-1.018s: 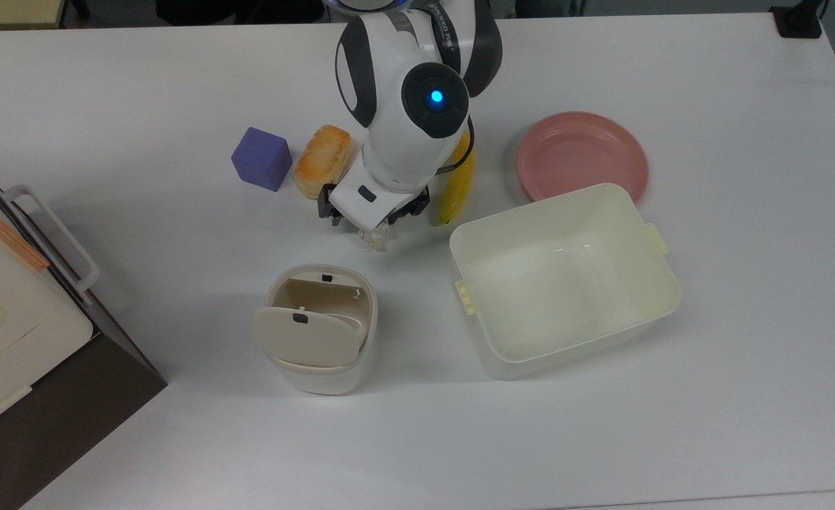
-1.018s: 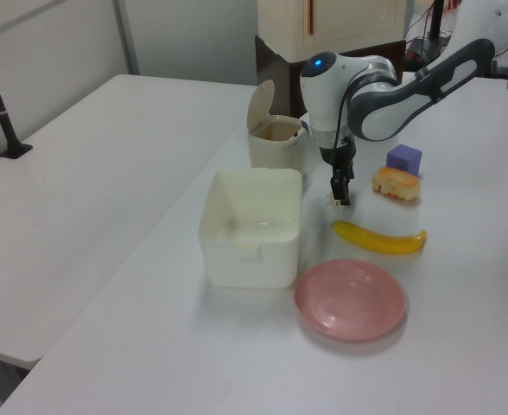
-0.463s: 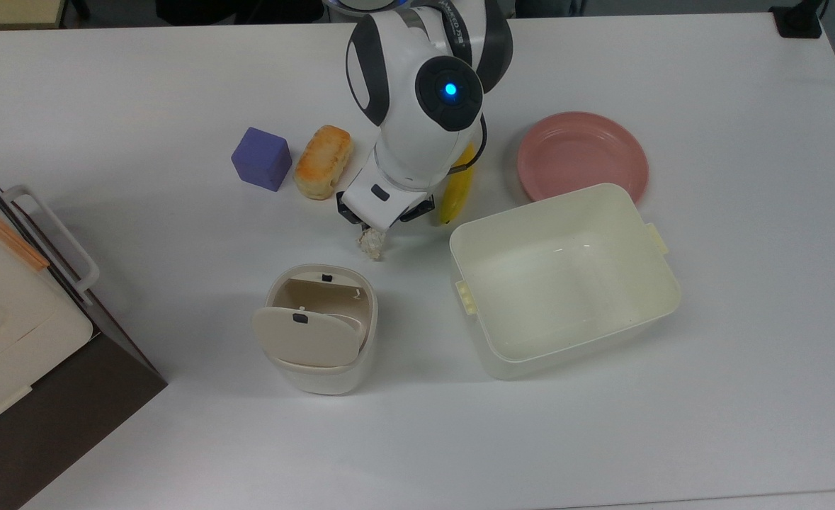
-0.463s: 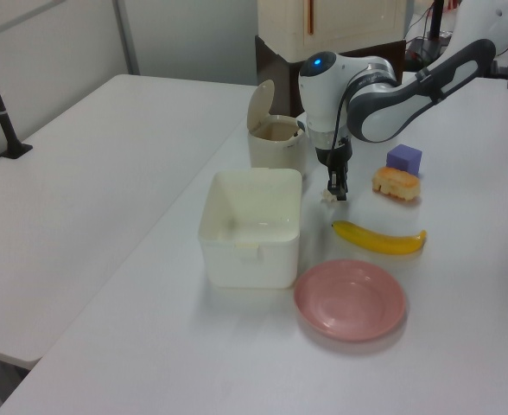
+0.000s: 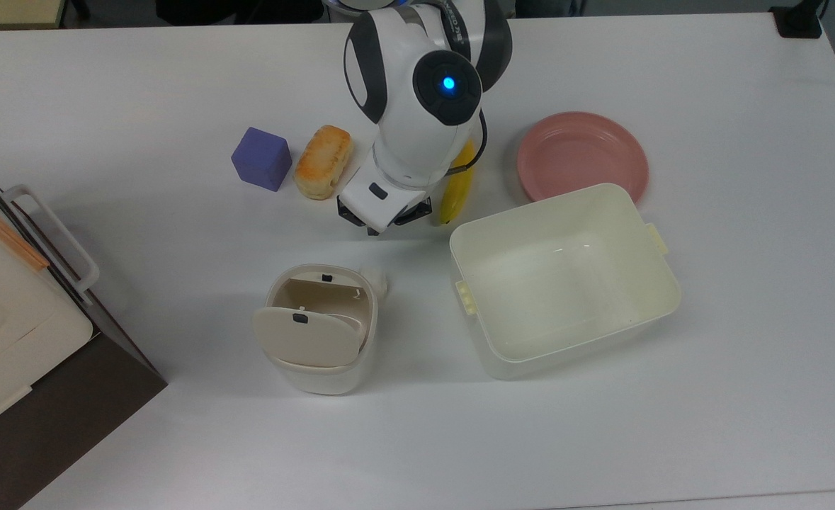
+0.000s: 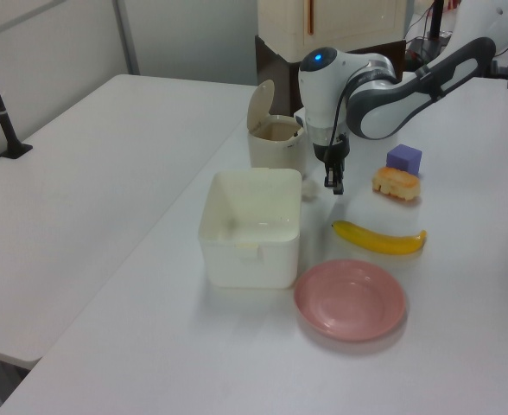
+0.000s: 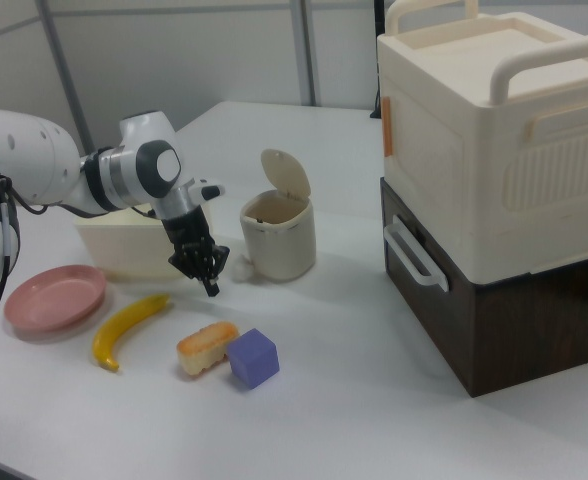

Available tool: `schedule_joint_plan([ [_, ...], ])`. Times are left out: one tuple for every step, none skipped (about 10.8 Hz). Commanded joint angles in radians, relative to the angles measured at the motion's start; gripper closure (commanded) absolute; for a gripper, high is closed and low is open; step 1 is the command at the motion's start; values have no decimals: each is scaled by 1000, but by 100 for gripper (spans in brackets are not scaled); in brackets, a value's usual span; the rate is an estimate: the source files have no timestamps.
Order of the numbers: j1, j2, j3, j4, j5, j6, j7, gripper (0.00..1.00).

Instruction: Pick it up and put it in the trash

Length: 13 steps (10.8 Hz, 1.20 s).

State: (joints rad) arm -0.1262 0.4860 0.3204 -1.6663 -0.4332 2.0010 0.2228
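paper wad (image 5: 377, 278) lies on the desk (image 5: 176, 439), outside the bin (image 5: 297, 375), so by my reading the task is not done. going across the top view from its left: the bin comes first, its flap (image 5: 307, 336) tipped and the mouth showing. the wad sits just beside the bin's rim, at the corner nearest the arm. the jaws hang apart from the wad, toward the top view's top and almost in line with it. they carry nothing, and they are nearly closed. the big tub (image 5: 566, 195) stands further to the top view's right. the wad is a lumpy ball with no long axis, so i judge the next move is to come down over it without knocking the bin.
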Motion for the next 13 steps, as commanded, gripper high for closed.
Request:
schedule_joint_plan([
  [-12, -72, -1, 0, 22, 15, 16, 100],
  [-13, -78, -1, 2, 34, 13, 12, 100],
  [-13, -79, -1, 2, 34, 13, 16, 100],
  [-13, -78, -1, 2, 34, 15, 18, 100],
  [-15, -78, -1, 5, 34, 15, 15, 91],
  [-13, -72, -1, 22, 33, 15, 15, 35],
  [-9, -66, -3, 23, 24, 16, 15, 0],
  [-6, -57, -3, 36, 19, 18, 15, 0],
  [-6, -37, -3, 66, 19, 18, 13, 0],
  [2, -14, -3, 97, 18, 19, 10, 0],
  [17, -1, -3, 105, 13, 34, 10, 0],
  [25, 14, -3, 124, -2, 70, 10, 0],
  [34, 28, -3, 128, -33, 88, 12, 0],
])
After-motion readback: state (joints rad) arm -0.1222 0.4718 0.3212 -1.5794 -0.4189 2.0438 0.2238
